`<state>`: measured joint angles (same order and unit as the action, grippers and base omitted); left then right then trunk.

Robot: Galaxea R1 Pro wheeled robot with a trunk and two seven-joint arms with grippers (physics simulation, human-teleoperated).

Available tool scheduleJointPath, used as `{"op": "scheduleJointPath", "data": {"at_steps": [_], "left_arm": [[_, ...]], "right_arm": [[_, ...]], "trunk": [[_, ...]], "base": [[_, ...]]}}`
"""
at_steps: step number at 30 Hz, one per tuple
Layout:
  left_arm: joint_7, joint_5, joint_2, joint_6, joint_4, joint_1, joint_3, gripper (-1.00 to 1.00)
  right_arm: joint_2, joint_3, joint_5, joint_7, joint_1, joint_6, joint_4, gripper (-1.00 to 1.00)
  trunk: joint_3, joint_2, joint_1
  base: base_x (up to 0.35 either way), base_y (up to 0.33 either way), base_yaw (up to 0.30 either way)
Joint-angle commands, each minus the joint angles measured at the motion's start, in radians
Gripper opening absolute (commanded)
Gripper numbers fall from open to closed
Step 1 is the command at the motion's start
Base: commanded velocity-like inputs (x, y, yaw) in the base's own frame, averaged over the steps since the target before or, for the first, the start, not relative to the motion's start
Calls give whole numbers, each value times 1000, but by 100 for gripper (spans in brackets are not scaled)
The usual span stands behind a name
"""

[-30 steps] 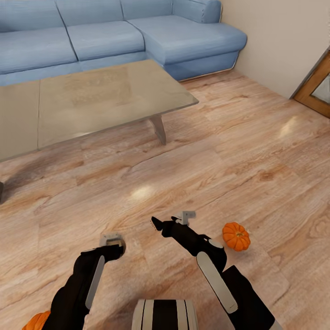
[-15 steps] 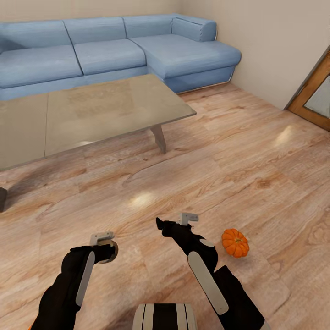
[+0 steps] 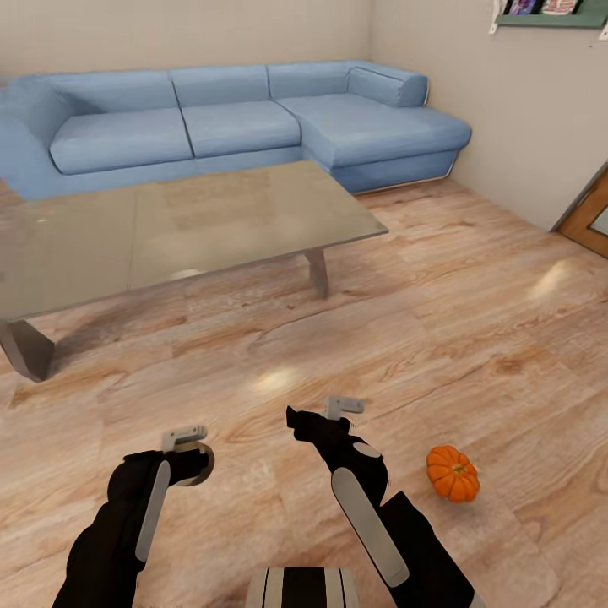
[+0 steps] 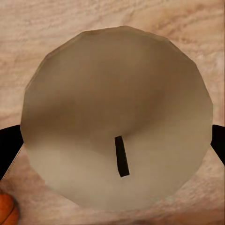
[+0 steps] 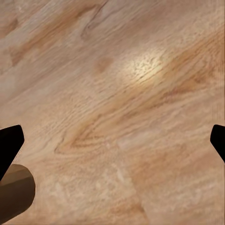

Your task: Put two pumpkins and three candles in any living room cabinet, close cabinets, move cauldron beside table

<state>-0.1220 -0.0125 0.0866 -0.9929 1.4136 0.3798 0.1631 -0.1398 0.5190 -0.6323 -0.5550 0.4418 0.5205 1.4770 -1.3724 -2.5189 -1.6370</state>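
Observation:
My left gripper (image 3: 196,460) hangs low over the floor, shut on a pale beige candle (image 4: 117,112). In the left wrist view the candle's round top and dark wick face the camera, with the black fingers (image 4: 8,152) at its two sides. An orange pumpkin (image 3: 453,473) sits on the wooden floor to the right of my right arm. A sliver of another pumpkin (image 4: 6,213) shows under the left gripper. My right gripper (image 3: 314,415) is open over bare floor, with the candle (image 5: 14,192) at the edge of its view. The glass-topped table (image 3: 169,228) stands ahead.
A blue corner sofa (image 3: 236,118) runs behind the table along the back wall. A brown door frame (image 3: 587,215) is at the right wall, and a green shelf (image 3: 549,17) hangs above. Wooden floor (image 3: 439,321) stretches between the table and me.
The head camera has tilted up and turned, so the sofa and table sit lower and further right. Both arms keep nearly the same pose. The left gripper still holds the candle.

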Motion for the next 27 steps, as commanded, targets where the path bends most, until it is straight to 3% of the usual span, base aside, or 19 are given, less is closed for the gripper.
{"op": "scheduleJointPath", "data": {"at_steps": [1,27], "left_arm": [[-3,-1,1,-4,1,1,1,-100],[-4,0,2,-4,-1,1,1,-100]], "right_arm": [[0,1,-9,-9,0,1,1,100],[2,3,-7,0,1,-2,0,100]], "trunk": [[3,0,1],[107,6,12]], "base": [[0,0,279],[0,0,64]]}}
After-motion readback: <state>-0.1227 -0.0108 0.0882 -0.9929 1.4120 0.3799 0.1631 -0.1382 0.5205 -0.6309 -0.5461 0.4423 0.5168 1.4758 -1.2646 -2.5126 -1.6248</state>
